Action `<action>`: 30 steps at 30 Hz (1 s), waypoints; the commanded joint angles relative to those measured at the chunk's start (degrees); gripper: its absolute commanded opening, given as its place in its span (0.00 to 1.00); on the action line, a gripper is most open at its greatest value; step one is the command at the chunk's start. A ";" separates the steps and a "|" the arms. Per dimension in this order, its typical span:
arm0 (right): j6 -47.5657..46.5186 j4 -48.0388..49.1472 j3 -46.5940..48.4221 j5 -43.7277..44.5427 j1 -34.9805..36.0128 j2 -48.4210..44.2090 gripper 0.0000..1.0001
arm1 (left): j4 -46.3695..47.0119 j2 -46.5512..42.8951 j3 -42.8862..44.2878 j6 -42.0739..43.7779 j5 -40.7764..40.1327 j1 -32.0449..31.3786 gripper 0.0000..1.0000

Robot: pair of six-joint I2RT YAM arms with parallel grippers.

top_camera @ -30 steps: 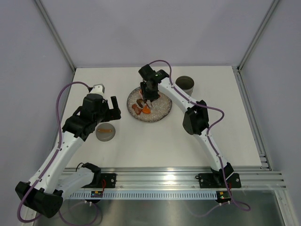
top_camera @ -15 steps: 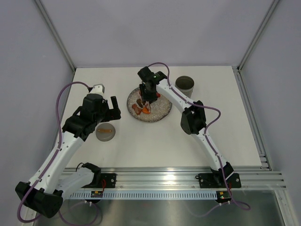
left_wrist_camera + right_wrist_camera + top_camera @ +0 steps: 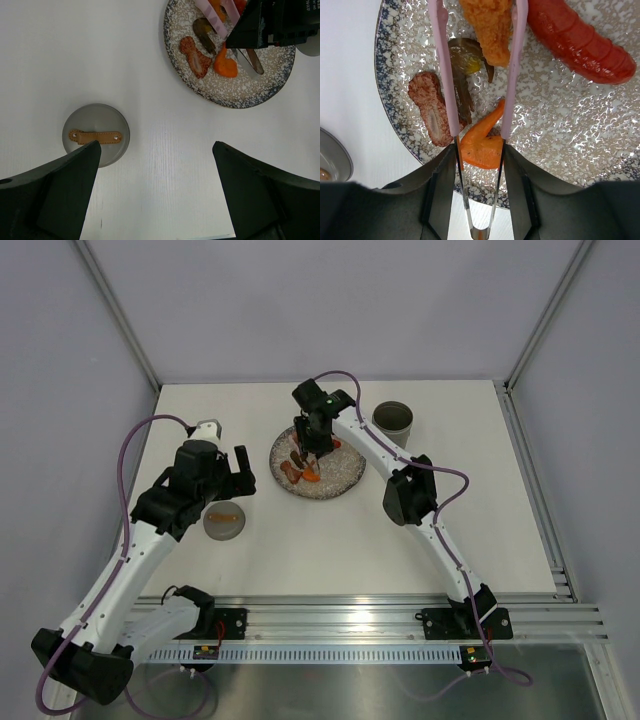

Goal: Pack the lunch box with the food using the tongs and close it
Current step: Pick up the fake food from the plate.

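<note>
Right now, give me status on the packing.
Left fingers open, empty. Right fingers hold tongs, straddling fried piece on plate, not pinched. Lunch box open, lid off. Nothing blocking.

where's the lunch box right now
In the top view the lunch box stands upright near the table's far edge, right of centre, just beyond the speckled plate's right rim.

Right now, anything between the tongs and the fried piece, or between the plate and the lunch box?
Nothing visible. The tongs, held in the right gripper, straddle the fried orange piece on the plate. Toward the lunch box, its mouth uncovered, only the right arm's own link crosses overhead.
</note>
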 commanded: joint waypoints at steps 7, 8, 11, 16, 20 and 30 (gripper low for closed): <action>-0.71 -1.48 2.76 2.77 0.13 1.63 0.50 | 0.98 -1.05 0.80 0.61 -0.95 -0.13 0.99; -0.97 -1.39 2.84 2.51 0.22 1.72 0.50 | 0.89 -1.05 0.88 0.53 -0.86 -0.13 0.99; -1.24 -1.91 3.90 2.68 -0.05 2.68 0.50 | 0.63 -1.13 0.89 0.52 -0.86 -0.13 0.99; -1.41 -1.91 4.08 2.95 -0.14 2.42 0.50 | 0.71 -1.57 0.71 0.35 -0.95 -0.13 0.99; -1.42 -1.74 3.03 3.39 -0.14 0.85 0.43 | 0.80 -1.22 0.88 0.17 -0.60 -0.13 0.99; -2.03 -1.04 -0.31 1.72 -0.14 -6.09 0.00 | 1.24 -0.17 1.41 0.26 0.90 -0.13 0.99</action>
